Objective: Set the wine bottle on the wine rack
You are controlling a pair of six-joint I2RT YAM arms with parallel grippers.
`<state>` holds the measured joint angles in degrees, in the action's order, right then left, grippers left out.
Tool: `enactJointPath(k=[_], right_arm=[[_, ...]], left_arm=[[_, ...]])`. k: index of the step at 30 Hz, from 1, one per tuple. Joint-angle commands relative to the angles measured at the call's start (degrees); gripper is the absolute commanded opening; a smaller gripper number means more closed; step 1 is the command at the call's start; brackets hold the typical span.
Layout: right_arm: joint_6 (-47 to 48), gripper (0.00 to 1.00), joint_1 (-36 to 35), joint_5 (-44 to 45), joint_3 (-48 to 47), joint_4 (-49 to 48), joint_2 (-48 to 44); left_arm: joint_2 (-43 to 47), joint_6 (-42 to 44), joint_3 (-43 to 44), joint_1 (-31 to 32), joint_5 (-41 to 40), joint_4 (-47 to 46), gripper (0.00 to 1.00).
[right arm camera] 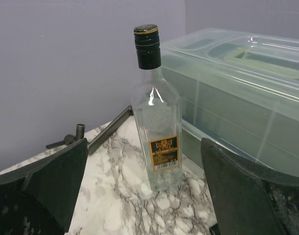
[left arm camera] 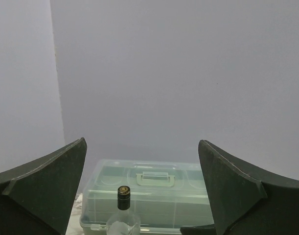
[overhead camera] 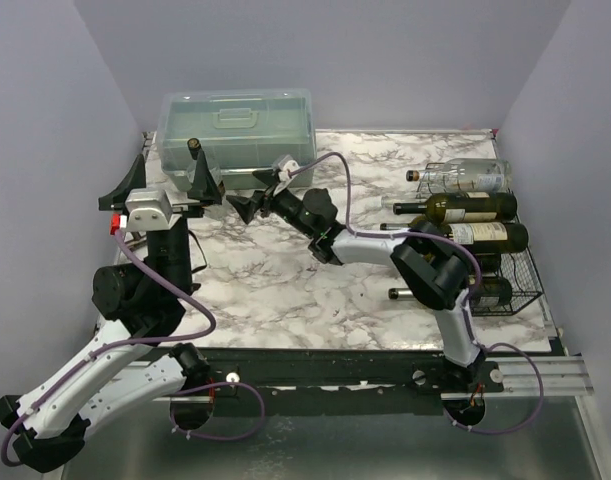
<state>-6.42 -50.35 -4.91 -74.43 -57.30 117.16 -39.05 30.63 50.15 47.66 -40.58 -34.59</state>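
The wine bottle (overhead camera: 194, 150) is clear glass with a black cap. It stands upright on the marble table at the back left, just in front of a plastic box. It shows in the left wrist view (left arm camera: 123, 215) and in the right wrist view (right arm camera: 156, 122), with a small dark and orange label. My left gripper (overhead camera: 163, 178) is open, high up and short of the bottle, which shows low between the fingers (left arm camera: 46, 186). My right gripper (overhead camera: 253, 196) is open to the bottle's right and faces it, short of it (right arm camera: 144, 161). The black wire wine rack (overhead camera: 520, 285) stands at the far right.
A translucent grey-green plastic box (overhead camera: 235, 120) with a handle stands against the back wall, right behind the bottle; it also shows in the wrist views (left arm camera: 188, 196) (right arm camera: 247, 88). The rack holds several lying bottles, among them a dark one (overhead camera: 465, 208). A grey wall rises at the left.
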Motion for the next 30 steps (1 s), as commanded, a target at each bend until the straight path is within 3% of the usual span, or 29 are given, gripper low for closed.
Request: enactJointPath(k=[1,8,11,24,30], right_arm=[[3.06,1.0,-1.16,2.44,-9.83,-4.6,8.8],[3.21,1.0,-1.2,0.83,-24.5,-1.33,20.95],[2.74,1.0,-1.71,1.28,-25.08,0.19,21.0],[-3.45,1.0,-5.0,-0.3,-3.99,7.89,1.83],[-4.18,1.0,-5.76,2.76,8.74,5.64,-6.36]], left_arm=[[0.63,2.67,-0.66,-0.45,-1.29,-2.79,0.98],[0.8,3.73,-1.65,-0.6,-1.54,-4.82,0.97],[-0.86,3.18,-1.18,-1.08,-2.45,-4.57,0.98],[-13.41,-10.0,5.3,-12.58,-5.72,8.17,0.99],[-20.2,-18.23,10.04,-21.51,-6.5,14.81,0.99]])
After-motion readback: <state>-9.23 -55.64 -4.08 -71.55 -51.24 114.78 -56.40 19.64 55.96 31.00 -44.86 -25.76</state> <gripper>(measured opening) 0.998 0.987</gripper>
